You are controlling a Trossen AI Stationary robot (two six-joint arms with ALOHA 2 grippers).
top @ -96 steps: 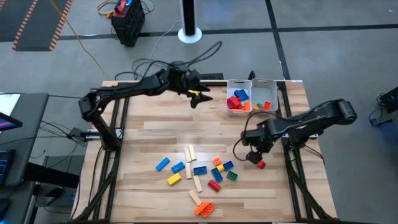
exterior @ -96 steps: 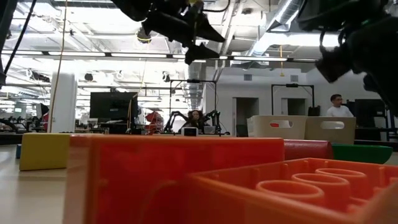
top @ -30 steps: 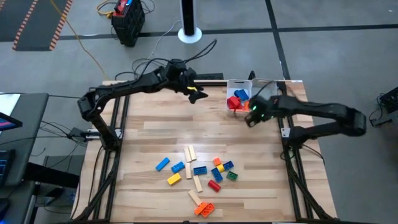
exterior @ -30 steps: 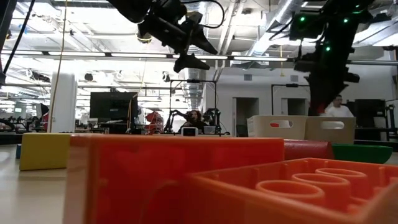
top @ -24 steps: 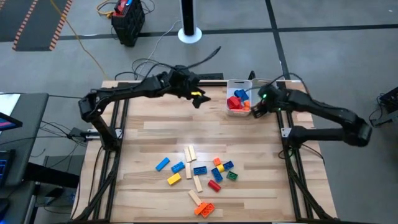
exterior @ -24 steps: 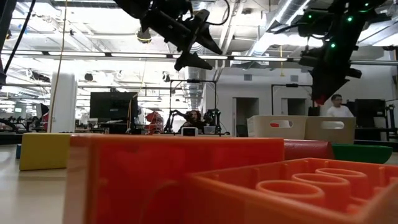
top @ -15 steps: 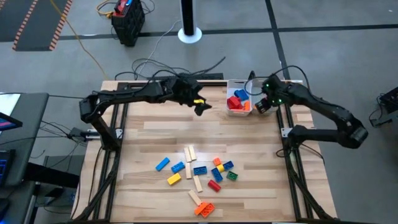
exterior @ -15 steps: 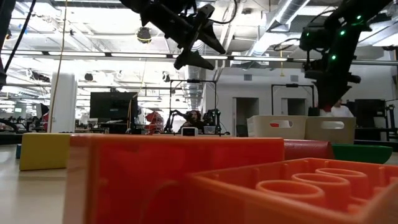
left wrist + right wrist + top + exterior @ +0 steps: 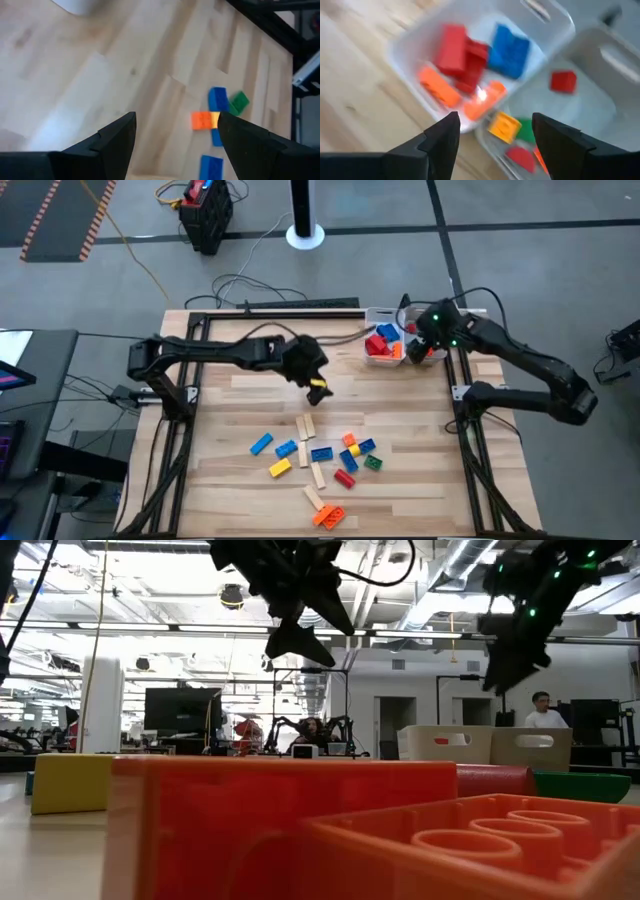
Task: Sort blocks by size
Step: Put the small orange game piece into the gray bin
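Loose blocks [image 9: 320, 458], coloured studded bricks and pale wooden bars, lie flat on the near middle of the wooden table. My left gripper [image 9: 319, 390] hangs open above the bare table just beyond them; its wrist view shows orange [image 9: 202, 120], blue [image 9: 217, 98] and green [image 9: 239, 101] blocks ahead of its empty fingers. My right gripper [image 9: 425, 350] hangs open over two white trays at the far right. One tray [image 9: 470, 60] holds red, blue and orange blocks. The other tray [image 9: 560, 105] holds red, yellow and green ones.
The trays [image 9: 385, 338] stand against the table's far right corner. A large orange brick [image 9: 300, 830] fills the low view's foreground, with a yellow block [image 9: 70, 783] to its left. Bare wood lies left and right of the pile. A person [image 9: 541, 712] sits in the room behind.
My left gripper has swung from the table's far edge toward the near edge and down, and is still moving toward the pile of blocks. My right gripper has gone toward the far right corner and now hangs over the trays; its arm has swung round with it.
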